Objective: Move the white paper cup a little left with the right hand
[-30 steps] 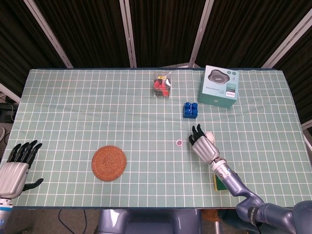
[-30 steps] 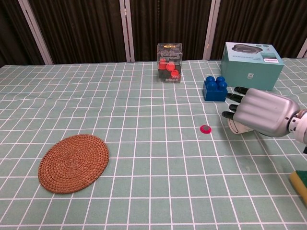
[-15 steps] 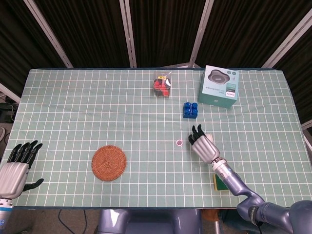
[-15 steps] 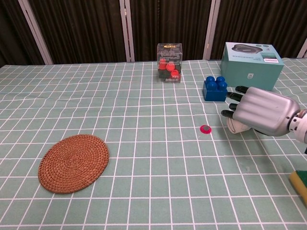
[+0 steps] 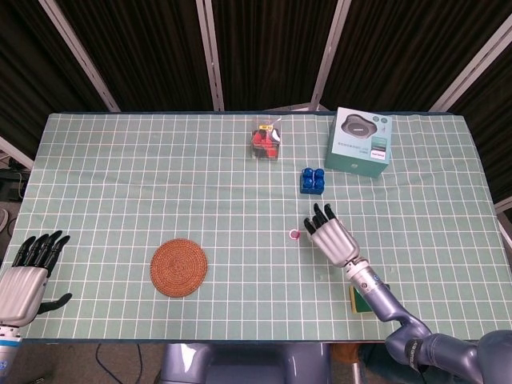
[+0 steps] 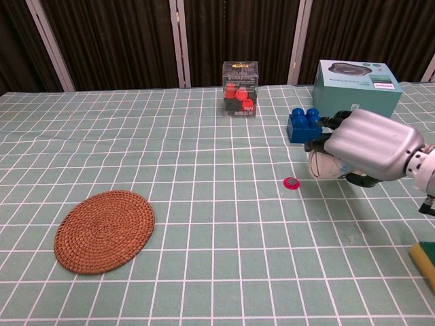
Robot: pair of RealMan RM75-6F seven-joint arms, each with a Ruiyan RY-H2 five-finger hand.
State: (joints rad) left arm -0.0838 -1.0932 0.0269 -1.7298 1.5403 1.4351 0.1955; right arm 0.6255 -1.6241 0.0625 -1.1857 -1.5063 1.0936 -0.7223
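The white paper cup is held on its side in my right hand, which wraps over it from the right; only the cup's left end shows in the chest view. In the head view the right hand covers the cup completely. A small pink cap sits just left of the cup. My left hand hovers above the table's near left corner, fingers apart and holding nothing.
A blue brick stands just behind the right hand, with a teal box further back. A clear box of red pieces is at the back middle. A woven coaster lies near left. A sponge is at the near right edge.
My right hand has closed over the cup and shifted left with it, toward the pink cap. The left hand has not moved.
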